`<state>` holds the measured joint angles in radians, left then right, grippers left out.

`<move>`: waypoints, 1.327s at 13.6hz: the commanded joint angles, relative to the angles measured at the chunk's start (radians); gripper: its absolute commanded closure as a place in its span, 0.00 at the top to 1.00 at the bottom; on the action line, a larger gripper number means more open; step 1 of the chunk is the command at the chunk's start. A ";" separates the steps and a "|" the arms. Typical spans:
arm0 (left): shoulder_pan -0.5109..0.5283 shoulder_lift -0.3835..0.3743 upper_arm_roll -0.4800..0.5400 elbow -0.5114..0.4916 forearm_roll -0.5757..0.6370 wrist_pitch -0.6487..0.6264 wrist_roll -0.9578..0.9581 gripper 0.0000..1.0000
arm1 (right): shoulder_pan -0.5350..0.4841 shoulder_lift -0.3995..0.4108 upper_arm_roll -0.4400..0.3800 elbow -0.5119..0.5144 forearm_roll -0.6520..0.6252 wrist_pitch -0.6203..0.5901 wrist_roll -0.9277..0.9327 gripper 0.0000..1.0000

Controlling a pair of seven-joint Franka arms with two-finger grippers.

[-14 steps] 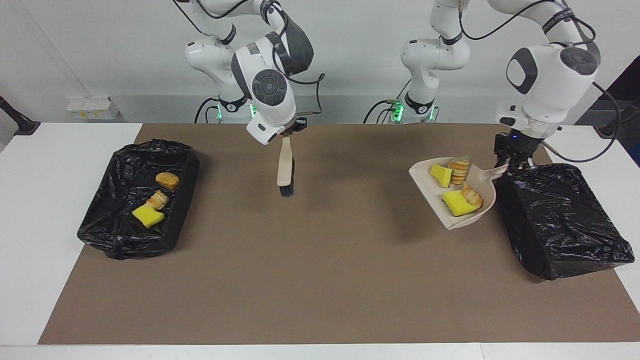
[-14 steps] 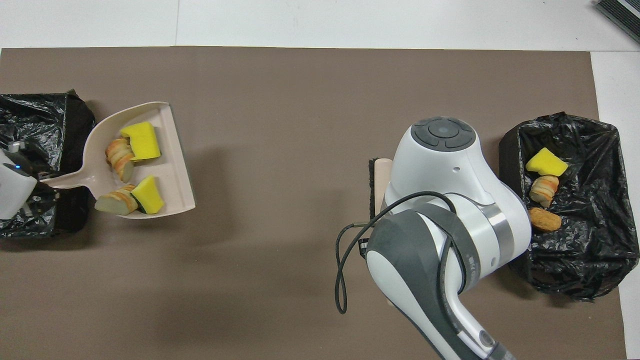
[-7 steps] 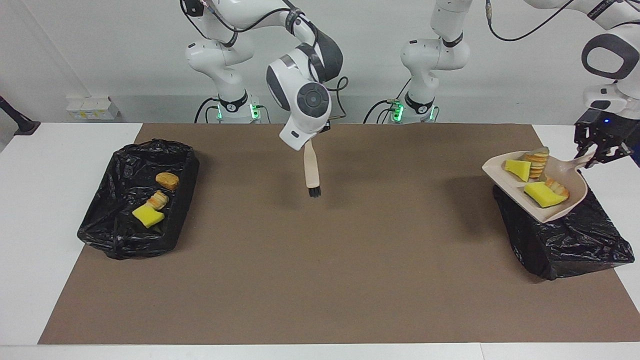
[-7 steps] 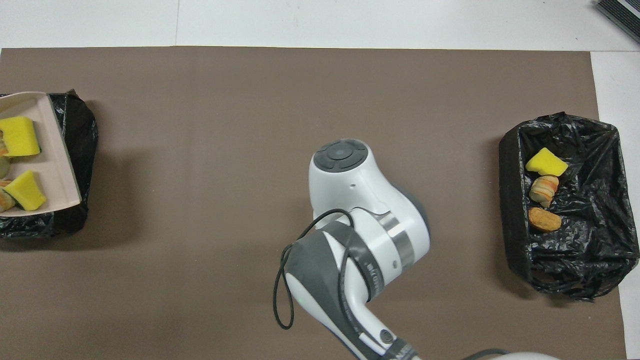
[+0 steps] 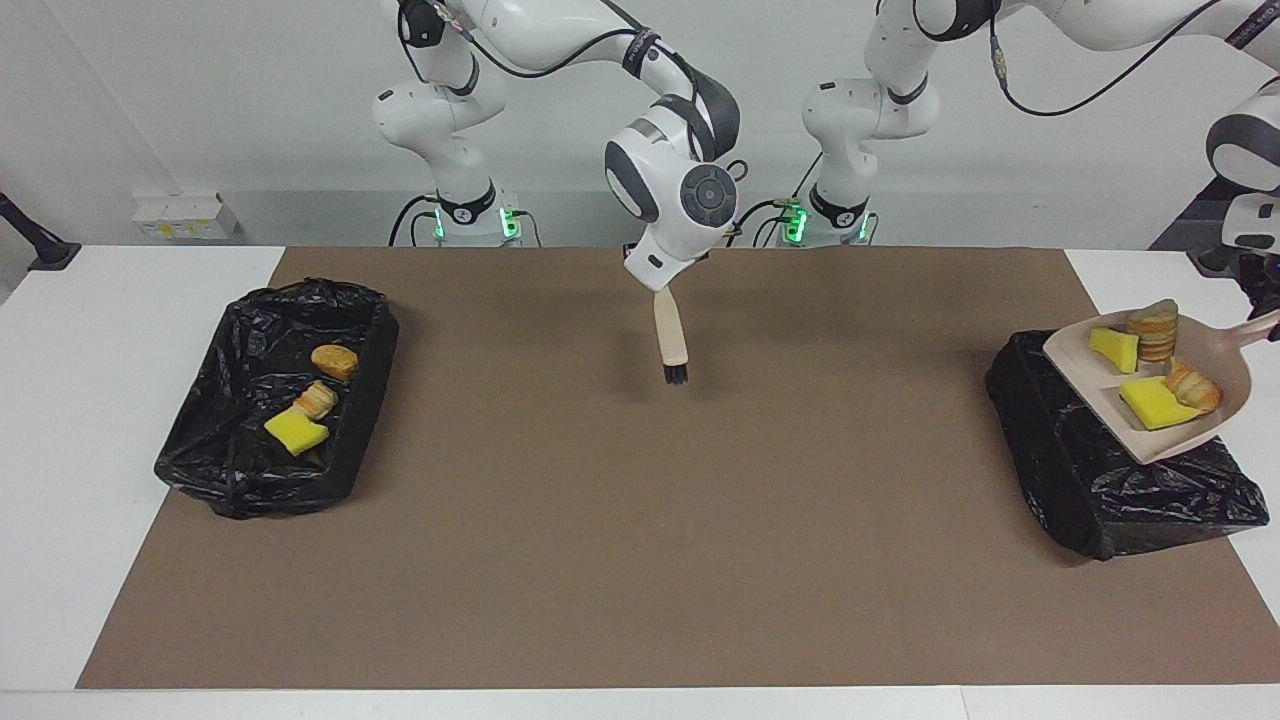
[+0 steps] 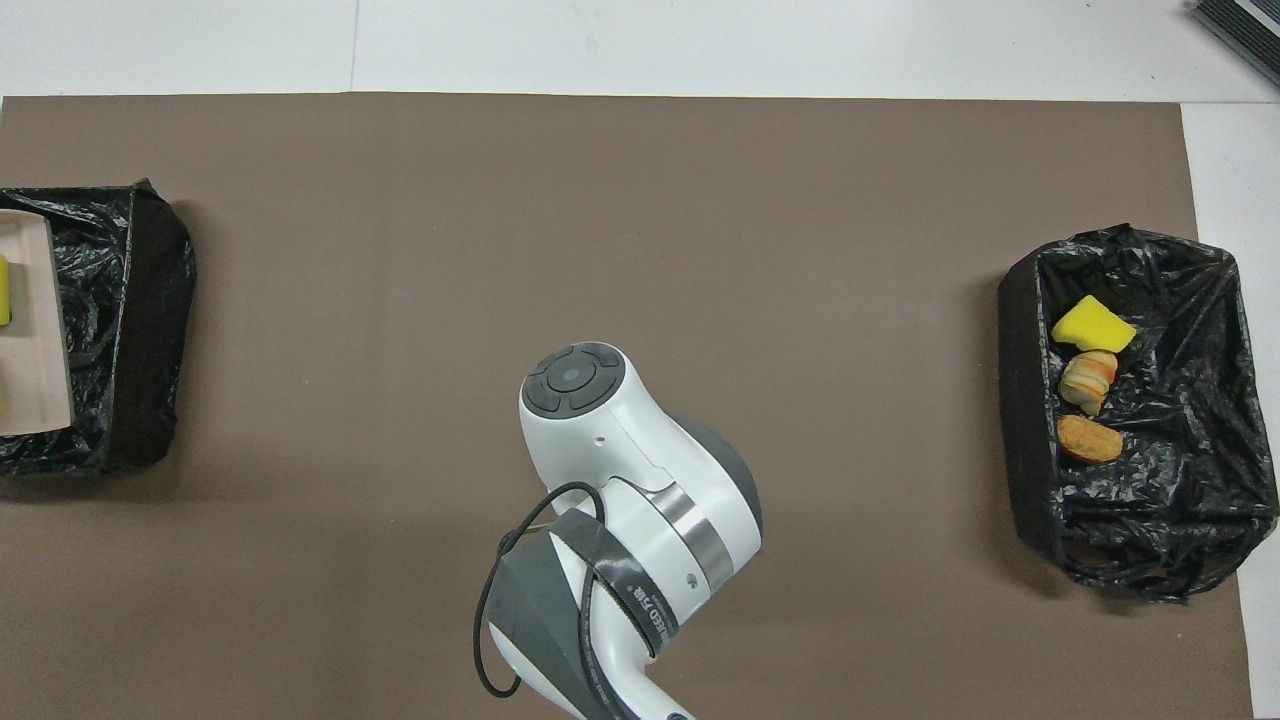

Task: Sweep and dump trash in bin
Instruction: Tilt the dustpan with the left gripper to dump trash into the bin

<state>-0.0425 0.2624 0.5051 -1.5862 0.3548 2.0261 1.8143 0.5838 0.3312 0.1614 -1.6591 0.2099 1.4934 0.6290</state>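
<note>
A beige dustpan (image 5: pixel 1120 385) hangs tilted over the black bin (image 5: pixel 1090 480) at the left arm's end of the table. On it lie several scraps of trash: two yellow sponge chunks (image 5: pixel 1113 348), a stack of bread slices (image 5: pixel 1153 334) and a pastry piece (image 5: pixel 1193 388). My left gripper (image 5: pixel 1270 312), at the picture's edge, is shut on the dustpan's handle. My right gripper (image 5: pixel 660 290) is shut on the beige brush (image 5: pixel 671 342), bristles down over the mat's middle. In the overhead view only the dustpan's edge (image 6: pixel 40 320) shows, and the brush is hidden under the right arm (image 6: pixel 600 430).
A second black-lined bin (image 5: pixel 250 470) stands at the right arm's end, also seen from overhead as the bin (image 6: pixel 1020 400). It holds a yellow sponge (image 5: pixel 294 432), a bread piece (image 5: pixel 317 399) and a pastry (image 5: pixel 333 360). A brown mat (image 5: pixel 640 520) covers the table.
The left arm has lifted the loaded dustpan and carried it from beside the bin to over it. The right arm has swung the brush toward the left arm's end, over the mat's middle.
</note>
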 commanded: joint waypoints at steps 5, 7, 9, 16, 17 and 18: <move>-0.002 0.052 -0.046 0.071 0.301 -0.023 -0.019 0.00 | 0.071 -0.070 0.006 -0.183 0.065 0.096 0.095 0.00; 0.000 0.046 -0.043 0.095 0.319 -0.030 -0.018 0.00 | 0.115 -0.147 0.007 -0.325 0.075 0.184 0.084 0.00; 0.000 0.035 -0.045 0.133 0.363 -0.065 -0.018 0.00 | 0.120 -0.188 0.007 -0.430 0.103 0.278 0.084 0.00; -0.034 -0.077 -0.150 0.066 0.239 -0.239 -0.062 0.00 | 0.149 -0.167 0.007 -0.478 0.140 0.340 0.081 0.00; -0.034 -0.089 -0.177 0.046 0.204 -0.262 -0.073 0.00 | 0.146 -0.161 0.007 -0.466 0.140 0.328 0.078 0.00; -0.033 -0.115 -0.219 0.001 0.173 -0.268 -0.084 0.00 | 0.146 -0.153 0.006 -0.441 0.140 0.306 0.080 0.21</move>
<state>-0.0656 0.2126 0.3342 -1.4923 0.5746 1.7795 1.7668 0.7312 0.1668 0.1652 -2.1215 0.3338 1.8091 0.7075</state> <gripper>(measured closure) 0.687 0.731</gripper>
